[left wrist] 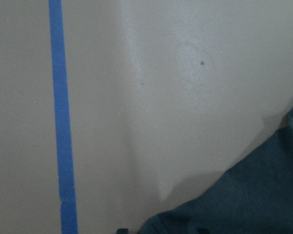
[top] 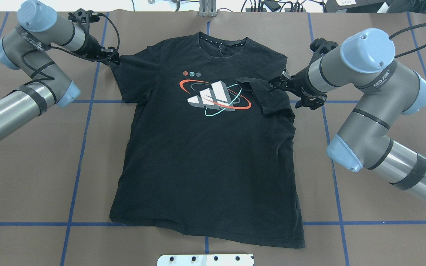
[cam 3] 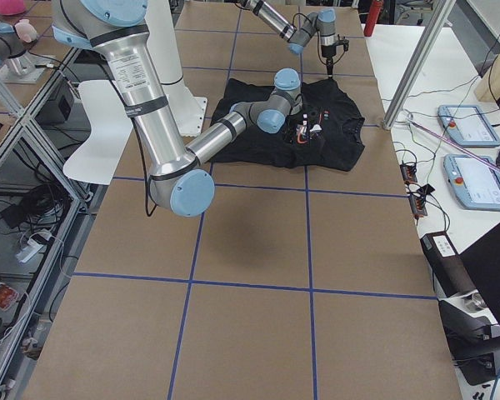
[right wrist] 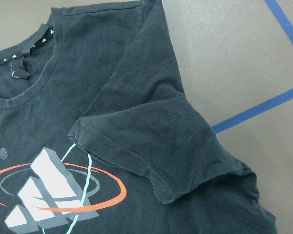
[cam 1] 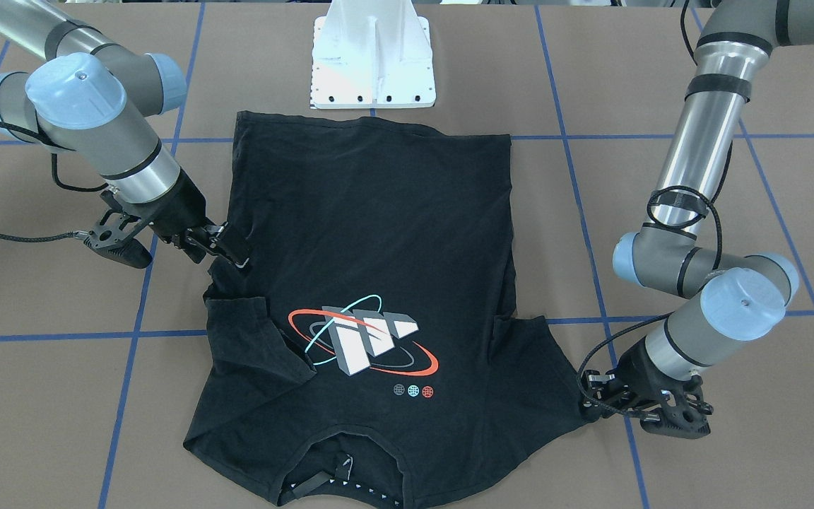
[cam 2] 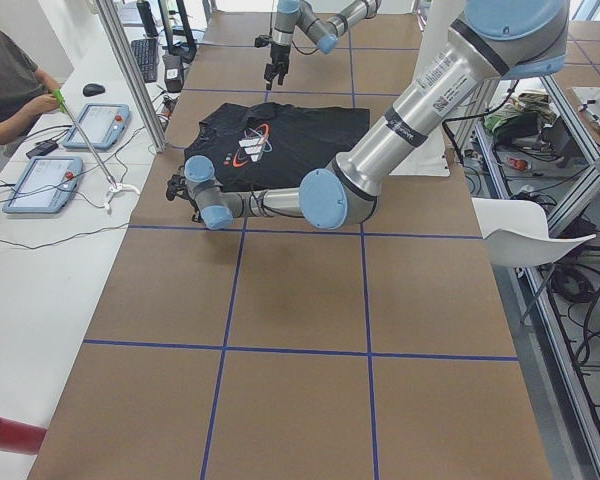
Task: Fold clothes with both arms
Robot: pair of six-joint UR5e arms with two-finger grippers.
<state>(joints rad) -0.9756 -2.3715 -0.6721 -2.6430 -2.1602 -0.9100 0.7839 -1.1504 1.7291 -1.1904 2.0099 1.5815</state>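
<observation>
Sleeve-folding stage: black T-shirt (top: pixel 205 159) lies flat, print up, on the worktop (top: pixel 375 229). The right-side sleeve (top: pixel 268 99) is flipped onto the chest, with my right tool (top: pixel 276 84) close by it, looks released. My left tool (top: pixel 112 58) sits at the tip of the other sleeve (top: pixel 126 74); can't tell if it's clenched. Next I'd need a pinch there, then fold inward. No containers.

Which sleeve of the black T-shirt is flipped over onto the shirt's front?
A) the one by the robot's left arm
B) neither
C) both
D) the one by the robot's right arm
D: the black short-sleeved T-shirt has the sleeve beside the right tool folded inward; the other sleeve lies flat outward.
</observation>
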